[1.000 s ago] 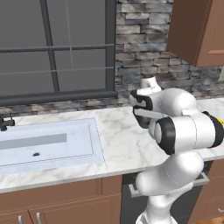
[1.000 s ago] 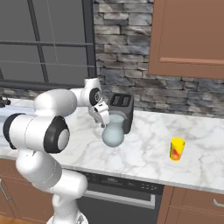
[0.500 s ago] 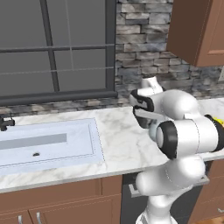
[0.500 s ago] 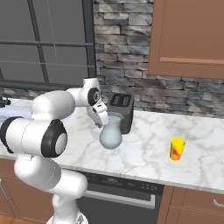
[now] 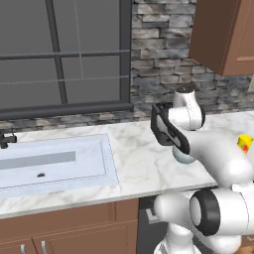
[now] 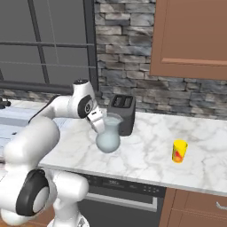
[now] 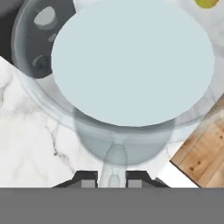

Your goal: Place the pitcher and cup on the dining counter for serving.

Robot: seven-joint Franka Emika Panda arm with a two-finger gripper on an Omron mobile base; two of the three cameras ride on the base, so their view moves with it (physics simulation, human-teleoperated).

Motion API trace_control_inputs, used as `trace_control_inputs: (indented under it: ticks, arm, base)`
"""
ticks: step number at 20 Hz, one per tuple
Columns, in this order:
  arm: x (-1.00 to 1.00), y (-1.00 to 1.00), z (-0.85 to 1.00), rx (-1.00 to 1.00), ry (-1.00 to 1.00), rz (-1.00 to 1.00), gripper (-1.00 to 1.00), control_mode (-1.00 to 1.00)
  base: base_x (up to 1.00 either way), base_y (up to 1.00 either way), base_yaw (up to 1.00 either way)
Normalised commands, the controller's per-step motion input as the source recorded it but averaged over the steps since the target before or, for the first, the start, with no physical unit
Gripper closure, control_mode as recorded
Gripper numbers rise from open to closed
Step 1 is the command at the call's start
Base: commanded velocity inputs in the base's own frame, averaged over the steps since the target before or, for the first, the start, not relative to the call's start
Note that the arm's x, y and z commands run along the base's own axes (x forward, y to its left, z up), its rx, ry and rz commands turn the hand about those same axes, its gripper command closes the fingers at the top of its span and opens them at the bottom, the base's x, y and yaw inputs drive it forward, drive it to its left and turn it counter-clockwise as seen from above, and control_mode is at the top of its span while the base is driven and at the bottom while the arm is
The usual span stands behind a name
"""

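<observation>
the pitcher (image 6: 108,137) is seen at the near part of the marble worktop (image 6: 146,153), just in front of the black toaster (image 6: 122,113), its round pale belly low and its flared rim up. whether it rests on the worktop or is lifted just clear of it cannot be told. the gripper (image 6: 100,125) is set on the pitcher's handle from the left in the right base view, and in the hand view the two dark fingers (image 7: 85,178) are seen pinching a narrow glassy part of the pitcher (image 7: 131,65) between them, drawn close together on it. the cup (image 6: 179,151) is found upright on the same worktop, well apart from the pitcher, to its right in the right base view; in the left base view it (image 5: 244,143) is partly hidden behind the arm. in that view a sink (image 5: 49,163) is sunk into the worktop to the left, below a dark window (image 5: 64,54), and a stone wall (image 6: 128,53) is seen behind the toaster.
</observation>
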Motion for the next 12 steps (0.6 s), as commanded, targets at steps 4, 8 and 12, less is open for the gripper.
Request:
trace_control_inputs:
  ticks: [4,8,12]
  arm:
    - [-0.84,0.00,0.74,0.00,-0.51,0.15,1.00,-1.00]
    - [-0.66,0.00,0.80,0.00,-0.51,0.28,1.00,-1.00]
    - [-0.28,0.02,0.38,0.00,-0.21,0.11,1.00,-1.00]
  base:
    - [0.00,0.00,0.00]
    - [0.00,0.00,0.00]
    - [0.00,0.00,0.00]
